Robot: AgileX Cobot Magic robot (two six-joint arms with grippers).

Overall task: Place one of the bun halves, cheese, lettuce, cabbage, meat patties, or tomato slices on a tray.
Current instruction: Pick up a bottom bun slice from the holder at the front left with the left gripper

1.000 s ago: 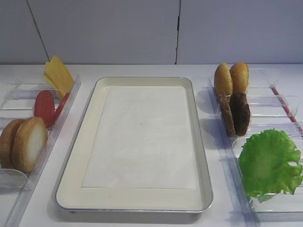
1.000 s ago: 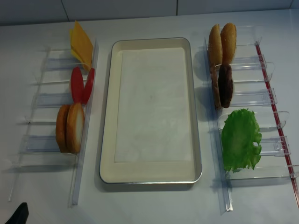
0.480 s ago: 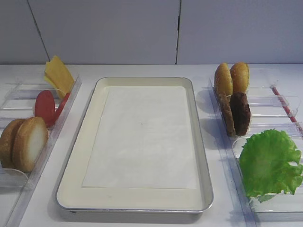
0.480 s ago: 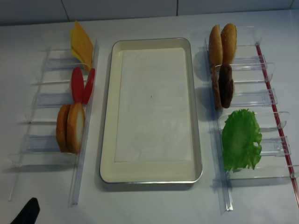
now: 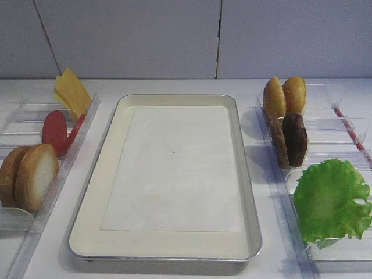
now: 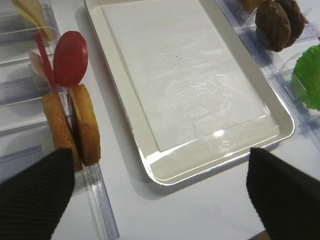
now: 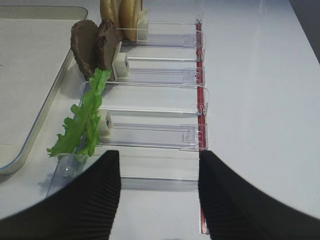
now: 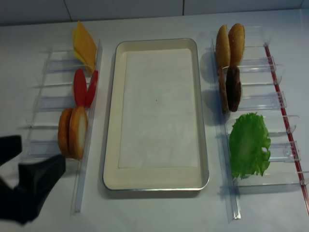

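The tray (image 5: 96, 192) lies in the middle, lined with white paper and holding nothing. Two bun halves (image 8: 73, 133) stand on edge in the left bin, with tomato slices (image 8: 83, 88) and cheese (image 8: 84, 46) behind them. On the right are meat patties (image 5: 292, 139) and the lettuce (image 5: 331, 200). Cabbage is out of view. My left gripper (image 8: 42, 151) is open, just left of and in front of the bun halves, with nothing between its fingers (image 6: 35, 192). My right gripper (image 7: 159, 192) is open over the table, near the lettuce (image 7: 85, 120).
Two glossy domed buns (image 5: 283, 94) stand at the back of the right bins. Clear plastic bins (image 8: 46, 104) run along both sides of the tray, and a red strip (image 7: 201, 100) edges the right bins (image 7: 150, 132).
My left gripper has come up from the bottom-left corner of the overhead view toward the bun halves, staying open. The food and tray have not moved.
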